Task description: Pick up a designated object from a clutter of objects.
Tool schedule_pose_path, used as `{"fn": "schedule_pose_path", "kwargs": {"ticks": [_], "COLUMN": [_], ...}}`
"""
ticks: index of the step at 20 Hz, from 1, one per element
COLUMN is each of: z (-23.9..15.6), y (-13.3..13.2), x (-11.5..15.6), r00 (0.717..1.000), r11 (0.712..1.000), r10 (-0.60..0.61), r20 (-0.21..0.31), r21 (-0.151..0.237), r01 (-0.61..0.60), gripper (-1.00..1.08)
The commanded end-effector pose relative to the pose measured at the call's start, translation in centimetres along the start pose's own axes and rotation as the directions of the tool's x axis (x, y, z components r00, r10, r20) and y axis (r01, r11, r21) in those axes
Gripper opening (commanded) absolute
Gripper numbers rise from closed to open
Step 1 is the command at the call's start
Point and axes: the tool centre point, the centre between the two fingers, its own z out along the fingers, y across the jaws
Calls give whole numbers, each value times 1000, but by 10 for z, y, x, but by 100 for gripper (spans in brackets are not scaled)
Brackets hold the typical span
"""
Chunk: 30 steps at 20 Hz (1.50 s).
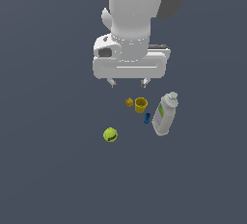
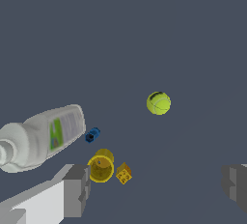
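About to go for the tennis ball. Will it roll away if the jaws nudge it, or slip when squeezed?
The tennis ball is round and lies alone on flat ground, so an off-centre nudge would likely roll it. Nothing nearby would stop it. Its curved sides may squirt out unless the open gripper closes across its middle.

The ground point(image 1: 48, 170) is a flat surface of one dark grey-blue colour (plain and even in tone from edge to edge). It fills the whole background of the exterior view. In the wrist view the same surface point(image 2: 144, 25) looks alike.
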Motion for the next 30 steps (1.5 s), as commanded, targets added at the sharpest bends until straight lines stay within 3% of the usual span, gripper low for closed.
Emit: {"fn": "schedule_pose_path", "kwargs": {"ticks": [1,10,17,24,30], "z": [0,-16,-9,26,79], "y": [0,-4,-2,10,28], "x": [0,5,8,21,35], "r00": [1000,999,999,999,998], "r11": [1000,1000,1000,999,998], "r10": [0,14,17,32,54], "r20": [0,-37,-34,-24,-10], "r21": [0,10,10,13,14], "r01": [0,-13,-16,-31,-54], "gripper": [100,100,100,100,100]}}
